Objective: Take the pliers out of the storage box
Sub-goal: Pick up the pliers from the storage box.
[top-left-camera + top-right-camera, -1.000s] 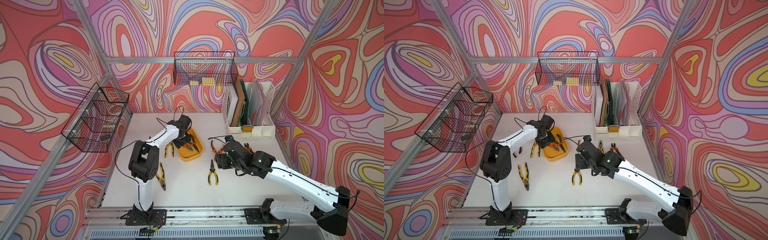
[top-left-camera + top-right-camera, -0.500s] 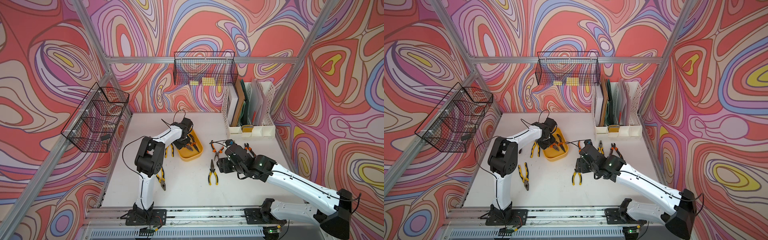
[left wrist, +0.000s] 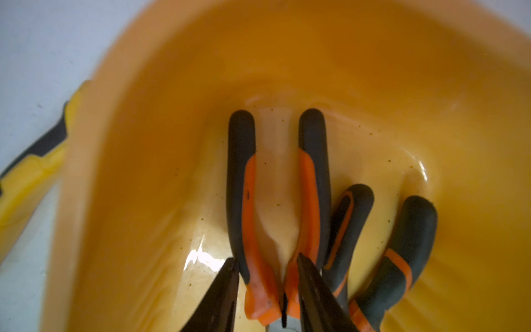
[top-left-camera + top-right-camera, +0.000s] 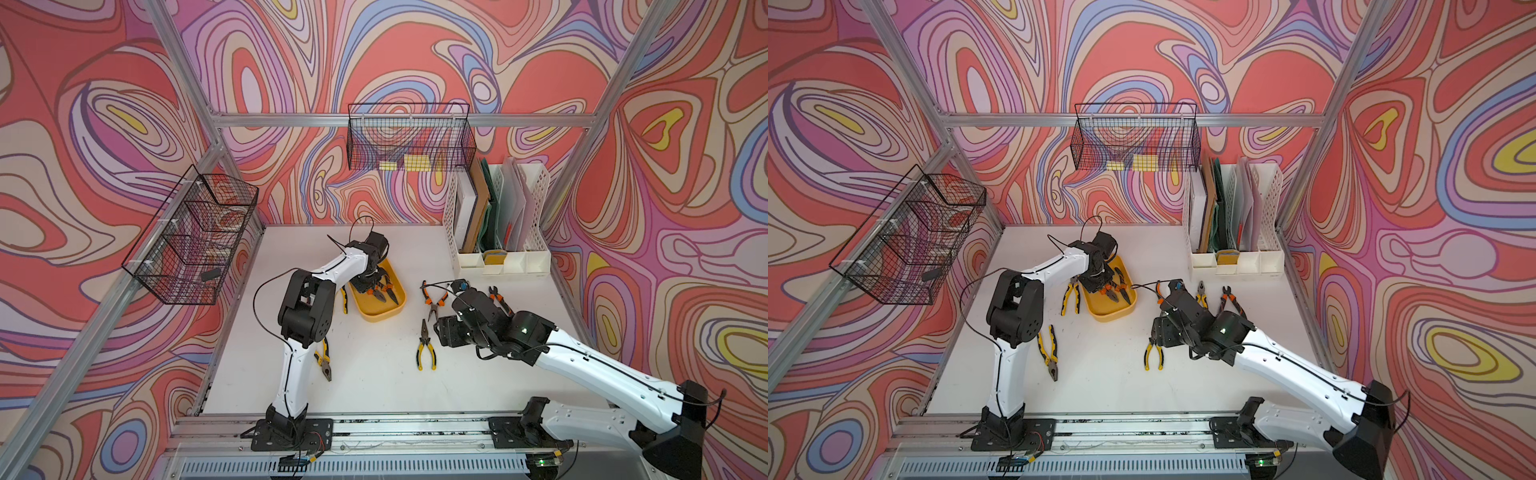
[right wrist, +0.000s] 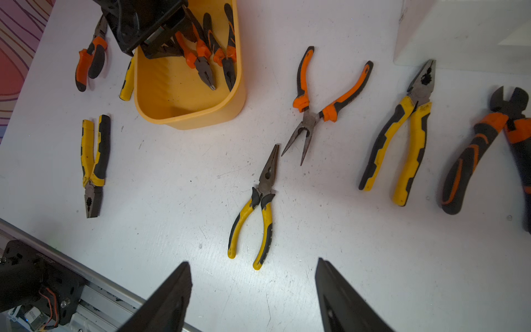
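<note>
Inside the storage box [image 3: 143,143], left end effector [image 3: 265,258] astride half-hidden pliers [image 3: 241,172], grip unclear; right end effector [image 5: 253,261] outside, agape, empty.

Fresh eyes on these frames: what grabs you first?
The swirling red-and-purple wall pattern dominates both top views. On the white table, the left hand is down in the mustard-yellow storage box, fingers either side of one orange-handled pliers. Loose pliers lie scattered around the box, and the right hand hangs open near a yellow-handled needle-nose pair.
</note>
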`<state>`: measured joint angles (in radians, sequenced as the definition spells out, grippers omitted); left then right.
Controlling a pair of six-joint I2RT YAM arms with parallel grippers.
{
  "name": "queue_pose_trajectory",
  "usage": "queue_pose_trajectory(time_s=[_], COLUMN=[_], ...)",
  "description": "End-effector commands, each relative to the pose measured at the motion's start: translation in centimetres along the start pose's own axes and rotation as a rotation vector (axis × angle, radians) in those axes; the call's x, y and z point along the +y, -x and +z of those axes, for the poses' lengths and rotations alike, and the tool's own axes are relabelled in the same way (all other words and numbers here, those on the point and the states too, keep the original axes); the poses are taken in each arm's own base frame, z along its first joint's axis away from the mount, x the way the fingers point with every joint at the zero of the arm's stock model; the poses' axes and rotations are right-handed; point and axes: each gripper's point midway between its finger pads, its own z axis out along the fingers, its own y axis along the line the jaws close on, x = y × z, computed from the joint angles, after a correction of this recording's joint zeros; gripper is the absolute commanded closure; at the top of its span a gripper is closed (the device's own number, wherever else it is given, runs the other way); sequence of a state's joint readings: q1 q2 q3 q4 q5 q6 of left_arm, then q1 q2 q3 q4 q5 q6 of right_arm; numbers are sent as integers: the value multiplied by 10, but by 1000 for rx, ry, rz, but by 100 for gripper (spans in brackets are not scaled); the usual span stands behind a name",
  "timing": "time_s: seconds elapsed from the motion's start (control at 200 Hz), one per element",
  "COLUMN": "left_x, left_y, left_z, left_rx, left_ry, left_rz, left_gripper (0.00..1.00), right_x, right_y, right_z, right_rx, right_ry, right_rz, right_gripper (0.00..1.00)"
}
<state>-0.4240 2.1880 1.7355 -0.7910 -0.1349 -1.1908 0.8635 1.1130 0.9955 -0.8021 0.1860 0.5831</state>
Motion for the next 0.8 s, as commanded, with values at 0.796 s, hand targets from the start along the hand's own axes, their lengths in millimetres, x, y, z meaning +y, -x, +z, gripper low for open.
queue_pose_trajectory(time_s=[0.796], left_x=[16], left_y=[-25], left_z=[41], left_rx=[112], left_ry=[43], left_rz=[61], left_gripper=[100], right_x=[-7], right_y=[6], right_z=[-10], right_rx=[-34], right_ry=[-25], right_rz=[18], right_gripper=[30])
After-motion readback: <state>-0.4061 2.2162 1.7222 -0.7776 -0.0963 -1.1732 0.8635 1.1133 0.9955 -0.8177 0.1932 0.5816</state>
